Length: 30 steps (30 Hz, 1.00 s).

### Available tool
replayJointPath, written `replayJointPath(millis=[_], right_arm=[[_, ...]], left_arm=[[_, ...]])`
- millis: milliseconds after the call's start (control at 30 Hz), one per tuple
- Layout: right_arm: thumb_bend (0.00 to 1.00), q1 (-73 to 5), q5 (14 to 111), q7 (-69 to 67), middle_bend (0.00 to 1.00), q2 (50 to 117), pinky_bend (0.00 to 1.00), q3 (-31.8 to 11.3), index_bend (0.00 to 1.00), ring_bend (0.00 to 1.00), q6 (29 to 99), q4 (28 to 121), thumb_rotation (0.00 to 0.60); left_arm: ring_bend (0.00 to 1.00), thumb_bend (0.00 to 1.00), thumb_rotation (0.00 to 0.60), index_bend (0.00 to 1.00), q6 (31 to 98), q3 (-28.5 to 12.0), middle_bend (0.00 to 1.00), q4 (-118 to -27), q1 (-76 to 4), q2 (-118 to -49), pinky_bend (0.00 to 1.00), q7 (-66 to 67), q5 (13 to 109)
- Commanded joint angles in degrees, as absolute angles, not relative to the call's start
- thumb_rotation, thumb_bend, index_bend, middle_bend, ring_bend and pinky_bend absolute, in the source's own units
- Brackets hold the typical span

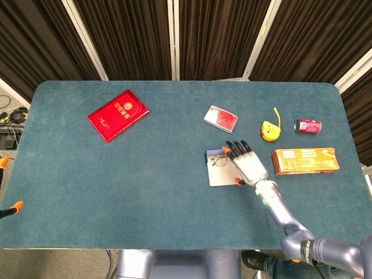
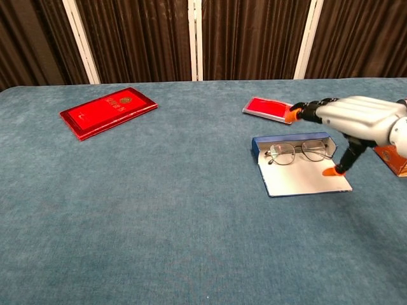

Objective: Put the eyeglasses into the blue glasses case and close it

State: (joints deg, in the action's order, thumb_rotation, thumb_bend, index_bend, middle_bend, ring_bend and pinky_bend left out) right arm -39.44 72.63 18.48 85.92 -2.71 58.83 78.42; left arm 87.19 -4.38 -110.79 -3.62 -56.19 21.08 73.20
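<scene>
The blue glasses case (image 2: 257,149) lies open right of the table's middle, its pale lid (image 2: 299,181) flat towards me. The eyeglasses (image 2: 297,152) rest in the case's blue tray, lenses side by side. My right hand (image 2: 353,121) hovers over the right end of the case with fingers stretched out and nothing in it; its orange thumb tip (image 2: 331,170) points down at the lid's right edge. In the head view the same hand (image 1: 249,163) covers the right part of the case (image 1: 220,174), beside the eyeglasses (image 1: 219,160). Of my left hand only orange fingertips (image 1: 16,205) show at the left edge.
A red booklet (image 1: 118,115) lies at the far left. Behind the case sits a red and white card (image 1: 221,118). To the right are a yellow tape measure (image 1: 269,130), a soda can (image 1: 307,125) and an orange box (image 1: 304,160) close to my right hand.
</scene>
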Motion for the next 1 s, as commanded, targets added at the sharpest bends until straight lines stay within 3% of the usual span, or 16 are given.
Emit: replayJointPath(millis=[33, 300, 1000], right_arm=[[0.10, -37.91, 76.34, 18.21, 0.00, 86.62, 0.00, -0.43, 0.22, 0.00, 60.75, 76.33, 0.600], [0.12, -37.27, 78.43, 19.16, 0.00, 89.74, 0.00, -0.02, 0.31, 0.00, 60.31, 71.30, 0.600], [0.14, -36.99, 79.71, 22.05, 0.00, 92.90, 0.00, -1.15, 0.34, 0.00, 58.27, 68.36, 0.600]], left_arm=[[0.00, 0.00, 0.600, 0.00, 87.42, -4.24, 0.00, -110.97, -3.50, -56.16, 0.00, 21.14, 73.55], [0.00, 0.00, 0.600, 0.00, 87.16, -4.19, 0.00, -110.83, -3.65, -56.46, 0.00, 21.67, 73.37], [0.00, 0.00, 0.600, 0.00, 86.95, -4.40, 0.00, -110.46, -3.80, -56.57, 0.00, 21.69, 72.69]])
